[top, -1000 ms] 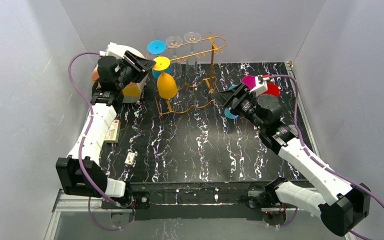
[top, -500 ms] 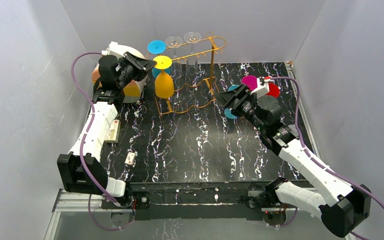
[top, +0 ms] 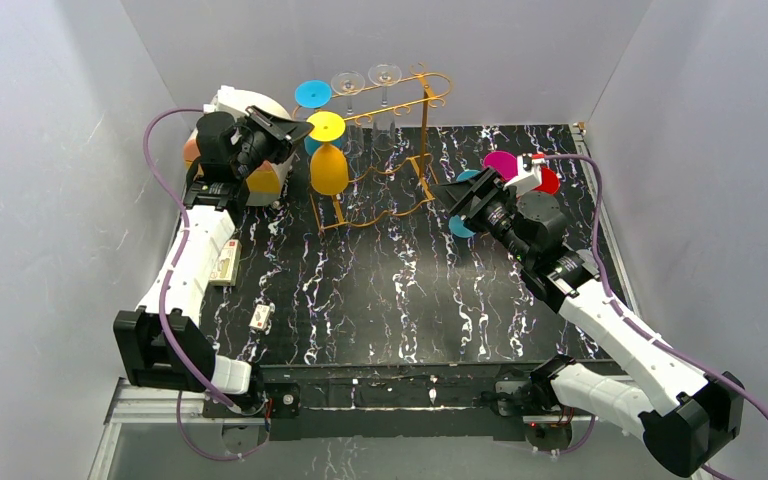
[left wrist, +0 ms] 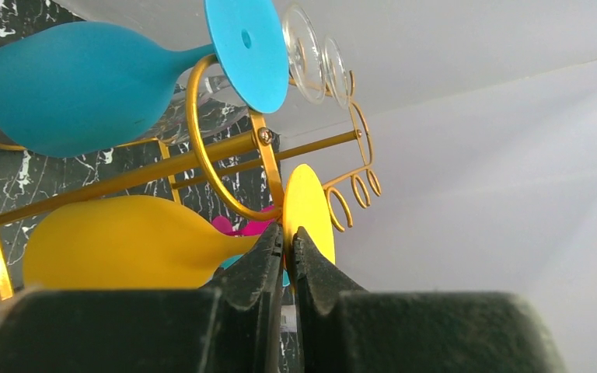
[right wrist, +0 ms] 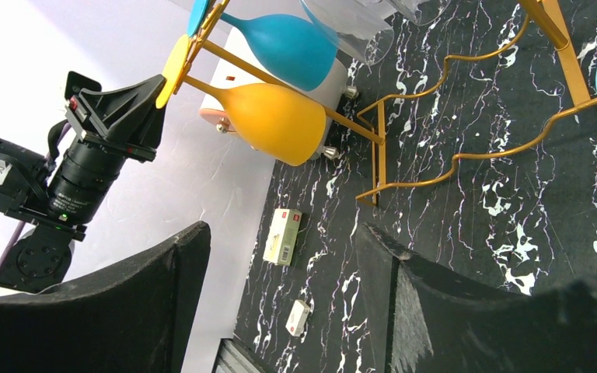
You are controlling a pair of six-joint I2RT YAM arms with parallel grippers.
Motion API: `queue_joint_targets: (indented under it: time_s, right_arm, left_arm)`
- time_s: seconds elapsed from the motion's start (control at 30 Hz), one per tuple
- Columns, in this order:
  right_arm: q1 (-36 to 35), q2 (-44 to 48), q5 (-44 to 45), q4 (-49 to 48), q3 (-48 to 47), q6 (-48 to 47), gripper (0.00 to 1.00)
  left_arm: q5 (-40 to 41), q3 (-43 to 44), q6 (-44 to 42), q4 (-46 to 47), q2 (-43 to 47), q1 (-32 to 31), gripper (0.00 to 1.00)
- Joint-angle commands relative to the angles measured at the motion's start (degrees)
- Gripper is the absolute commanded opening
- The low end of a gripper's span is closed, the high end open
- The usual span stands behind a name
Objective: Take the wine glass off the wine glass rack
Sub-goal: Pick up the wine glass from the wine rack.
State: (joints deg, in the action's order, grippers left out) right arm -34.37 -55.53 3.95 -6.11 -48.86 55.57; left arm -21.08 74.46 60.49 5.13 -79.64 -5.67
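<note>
The golden wire wine glass rack point(top: 426, 96) stands at the back of the table. A yellow wine glass point(top: 330, 172) hangs upside down from its near left rail, with its round foot on top. My left gripper point(top: 300, 128) is at the rack's left end, shut on the edge of that yellow foot point(left wrist: 308, 203), next to the stem. The yellow bowl point(left wrist: 109, 241) hangs below the fingers. A blue wine glass point(left wrist: 70, 85) and two clear glasses point(top: 365, 78) hang further back. My right gripper point(top: 450, 195) hovers open, right of the rack, holding nothing.
A round cream drawer box point(top: 238, 100) sits behind the left gripper. Two small cartons point(top: 225, 263) point(top: 261, 318) lie along the left side of the table. Magenta point(top: 500, 162), red point(top: 548, 180) and teal point(top: 463, 228) glass parts show around the right arm.
The left jaws have closed onto the yellow glass's foot. The right arm has hardly moved.
</note>
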Motion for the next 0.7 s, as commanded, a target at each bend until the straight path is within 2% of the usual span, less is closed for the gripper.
queue_joint_targets:
  time_s: [0.0, 0.67]
  right_arm:
    - [0.06, 1.19, 1.13, -1.19, 0.43, -0.11, 0.76]
    - [0.09, 0.94, 1.15, -0.84, 0.26, 0.02, 0.77]
  left_arm:
    - [-0.76, -1.67, 1.71, 3.68, 3.44, 0.40, 0.00]
    - [-5.36, -6.65, 12.04, 14.02, 4.74, 0.40, 0.00]
